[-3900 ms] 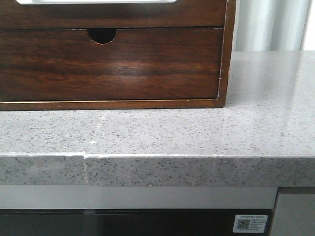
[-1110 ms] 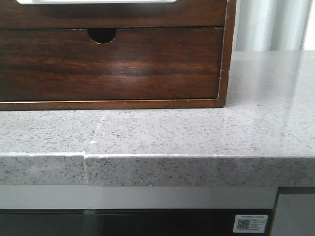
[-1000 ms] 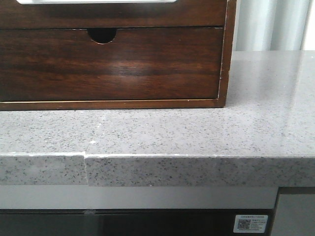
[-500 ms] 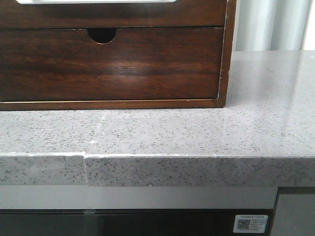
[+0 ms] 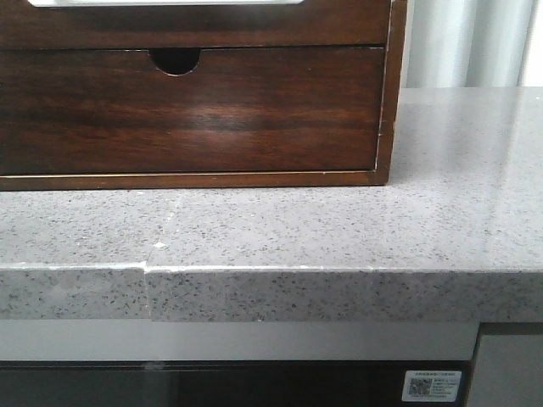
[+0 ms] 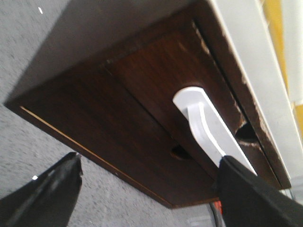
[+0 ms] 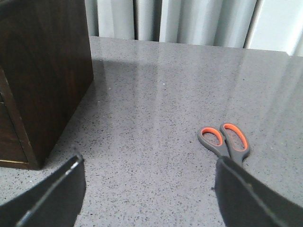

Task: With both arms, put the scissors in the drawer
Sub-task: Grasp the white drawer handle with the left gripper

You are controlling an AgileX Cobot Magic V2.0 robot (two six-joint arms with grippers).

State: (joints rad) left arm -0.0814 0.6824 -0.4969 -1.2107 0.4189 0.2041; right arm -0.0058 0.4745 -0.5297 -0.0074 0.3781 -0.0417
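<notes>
The drawer (image 5: 195, 25) is the upper, wide, dark brown one of a wooden cabinet, with a whitish rounded area (image 5: 170, 2) along its top; it is shut. In the left wrist view the drawer (image 6: 156, 61) carries a white handle (image 6: 208, 127). My left gripper (image 6: 147, 198) is open and empty in front of the cabinet, apart from it. The scissors (image 7: 225, 139), with grey and orange handles, lie flat on the counter right of the cabinet. My right gripper (image 7: 149, 194) is open and empty, near the scissors; its finger (image 7: 251, 198) hides the blades. No gripper shows in the front view.
A lower drawer (image 5: 187, 110) with a half-round notch (image 5: 176, 59) sits under the task drawer. The cabinet's side wall (image 7: 42, 71) stands left of the scissors. The grey speckled counter (image 5: 339, 229) has a front edge (image 5: 297, 292); grey curtains (image 7: 189, 19) hang behind.
</notes>
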